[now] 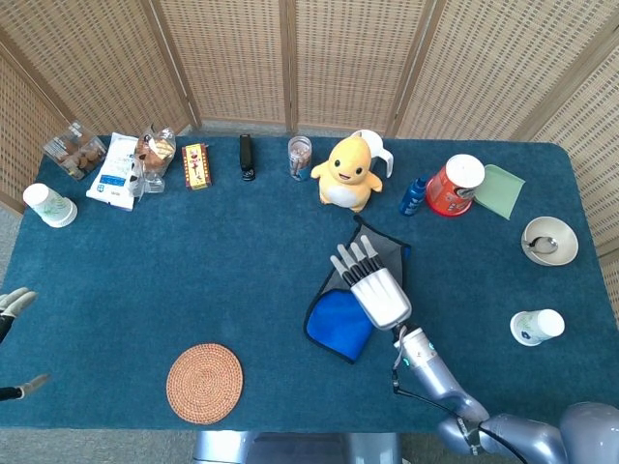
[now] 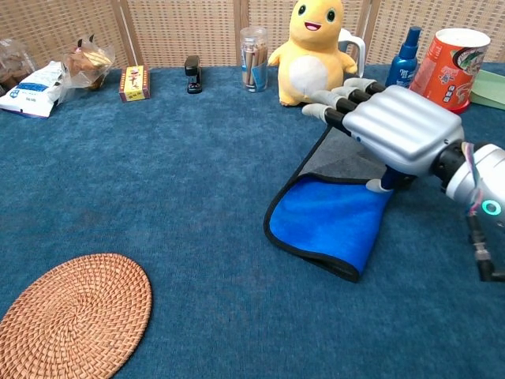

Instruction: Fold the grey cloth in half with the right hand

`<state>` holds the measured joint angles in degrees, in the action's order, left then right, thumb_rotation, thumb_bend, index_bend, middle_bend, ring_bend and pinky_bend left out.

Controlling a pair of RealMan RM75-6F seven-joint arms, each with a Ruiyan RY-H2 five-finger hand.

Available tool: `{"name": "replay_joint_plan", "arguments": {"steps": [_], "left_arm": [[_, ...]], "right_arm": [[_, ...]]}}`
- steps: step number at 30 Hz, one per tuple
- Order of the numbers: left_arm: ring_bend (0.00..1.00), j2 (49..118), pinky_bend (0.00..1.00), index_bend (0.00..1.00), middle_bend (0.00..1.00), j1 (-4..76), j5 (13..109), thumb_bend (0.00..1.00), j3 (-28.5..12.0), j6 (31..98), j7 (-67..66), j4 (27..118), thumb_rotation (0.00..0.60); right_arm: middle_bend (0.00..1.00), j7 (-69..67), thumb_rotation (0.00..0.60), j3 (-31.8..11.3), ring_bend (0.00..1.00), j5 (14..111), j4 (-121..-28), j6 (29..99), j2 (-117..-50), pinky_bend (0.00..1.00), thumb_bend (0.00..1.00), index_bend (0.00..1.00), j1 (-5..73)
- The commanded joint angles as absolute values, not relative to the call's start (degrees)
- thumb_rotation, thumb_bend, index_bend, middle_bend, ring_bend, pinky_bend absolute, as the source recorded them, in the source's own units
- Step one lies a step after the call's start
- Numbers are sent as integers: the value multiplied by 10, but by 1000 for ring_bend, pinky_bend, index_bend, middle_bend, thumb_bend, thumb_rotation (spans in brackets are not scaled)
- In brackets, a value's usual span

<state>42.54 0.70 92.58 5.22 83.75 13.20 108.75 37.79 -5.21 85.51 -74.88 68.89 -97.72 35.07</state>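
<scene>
Hovering flat with fingers spread and grasping nothing, the silver right hand (image 2: 398, 126) sits over the grey-and-blue microfibre cloth (image 2: 335, 212) on the blue carpeted worktop (image 2: 173, 197), seemingly to press its blue flap, already turned over, into a crease.

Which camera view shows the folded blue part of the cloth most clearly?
The chest view: the cloth lies close there, so its blue flap and black edge show plainly beside the right hand. The head view shows the whole cloth from above, but small, and the hand covers its grey part.
</scene>
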Motion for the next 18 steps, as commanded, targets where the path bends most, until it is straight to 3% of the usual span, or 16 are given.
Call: {"name": "replay_joint_plan", "arguments": {"steps": [1, 18], "left_arm": [[0, 426, 0, 0, 0, 7, 926, 121, 53, 837, 129, 1089, 600], [0, 429, 0, 0, 0, 9, 919, 123, 51, 831, 120, 1091, 600]], "right_arm": [[0, 380, 600, -44, 0, 861, -761, 683, -962, 111, 0, 0, 349], [0, 350, 600, -43, 0, 874, -685, 687, -970, 132, 0, 0, 347]]}}
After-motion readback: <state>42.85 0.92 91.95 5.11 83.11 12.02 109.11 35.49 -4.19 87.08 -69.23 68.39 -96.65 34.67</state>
